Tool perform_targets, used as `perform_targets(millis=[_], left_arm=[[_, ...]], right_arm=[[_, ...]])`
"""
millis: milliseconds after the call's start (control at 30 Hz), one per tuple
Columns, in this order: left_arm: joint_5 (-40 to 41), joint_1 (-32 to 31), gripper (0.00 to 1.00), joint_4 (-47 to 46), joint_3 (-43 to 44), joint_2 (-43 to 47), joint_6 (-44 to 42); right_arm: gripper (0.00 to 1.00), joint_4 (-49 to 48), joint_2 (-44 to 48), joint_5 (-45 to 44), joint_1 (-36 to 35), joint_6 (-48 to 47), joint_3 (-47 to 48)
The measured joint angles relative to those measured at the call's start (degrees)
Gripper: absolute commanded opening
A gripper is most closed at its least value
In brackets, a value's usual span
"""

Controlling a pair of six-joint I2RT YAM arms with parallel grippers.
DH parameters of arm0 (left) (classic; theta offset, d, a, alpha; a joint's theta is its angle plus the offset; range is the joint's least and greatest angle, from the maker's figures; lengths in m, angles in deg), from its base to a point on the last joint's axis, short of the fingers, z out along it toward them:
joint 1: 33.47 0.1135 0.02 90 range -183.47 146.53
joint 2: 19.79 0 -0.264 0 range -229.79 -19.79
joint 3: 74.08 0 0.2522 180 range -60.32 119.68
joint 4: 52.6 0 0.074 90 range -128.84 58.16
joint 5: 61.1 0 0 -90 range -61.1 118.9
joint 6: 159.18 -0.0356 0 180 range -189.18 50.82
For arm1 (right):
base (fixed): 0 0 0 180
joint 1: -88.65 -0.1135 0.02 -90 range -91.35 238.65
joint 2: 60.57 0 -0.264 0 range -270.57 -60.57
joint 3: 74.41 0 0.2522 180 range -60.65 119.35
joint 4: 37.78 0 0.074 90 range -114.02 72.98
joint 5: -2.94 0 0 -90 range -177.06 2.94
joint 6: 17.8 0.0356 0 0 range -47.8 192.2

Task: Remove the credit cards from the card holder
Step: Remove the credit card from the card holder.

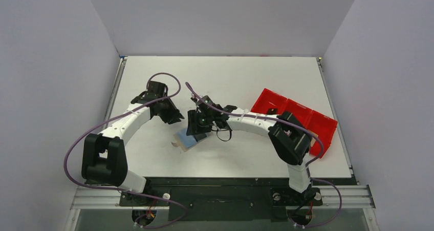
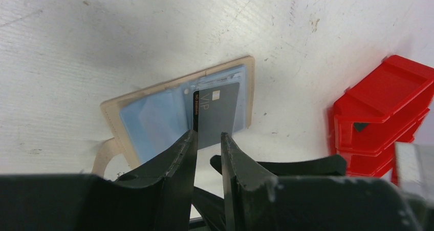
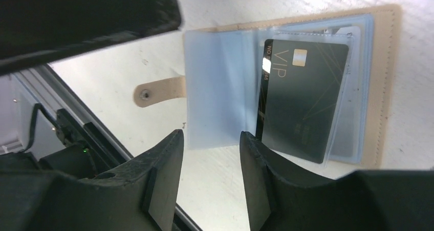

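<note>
Grey walls point(image 1: 51, 62) enclose a white table point(image 1: 230, 77). Midway across it, toward the near edge, the tan-brown folding card holder point(image 3: 385, 87) lies open, with a dark grey VIP credit card point(image 3: 307, 98) flat on its pale blue sleeves point(image 3: 220, 77). The right gripper point(image 3: 210, 159) hangs just over the holder, its fingers partly apart and empty. The left gripper point(image 2: 208, 136) is close beside it, its gap narrow and gripping nothing.

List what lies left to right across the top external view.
Left arm's black fingers → open tan-brown folding card holder → red plastic compartment tray. Right arm's fingers overlap the holder, so omitted.
</note>
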Motion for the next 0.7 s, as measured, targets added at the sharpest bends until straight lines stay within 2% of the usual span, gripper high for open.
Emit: perform_targets(millis=[267, 400, 700], left_arm=[[-4.39, -0.11, 0.21, -1.03, -0.46, -2.08, 0.2], [-5.29, -0.72, 0.21, -2.4, -2.01, -3.26, 0.26], [-8.37, -2.4, 0.21, -8.96, -10.21, -4.46, 0.22]], right_arm=[[0.28, 1.25, 7.06, -5.53, 2.38, -0.5, -1.6], [0.14, 3.48, 6.4, -8.11, 3.63, -1.4, -1.57], [0.09, 7.96, 0.59, -11.63, 3.26, -2.99, -0.5]])
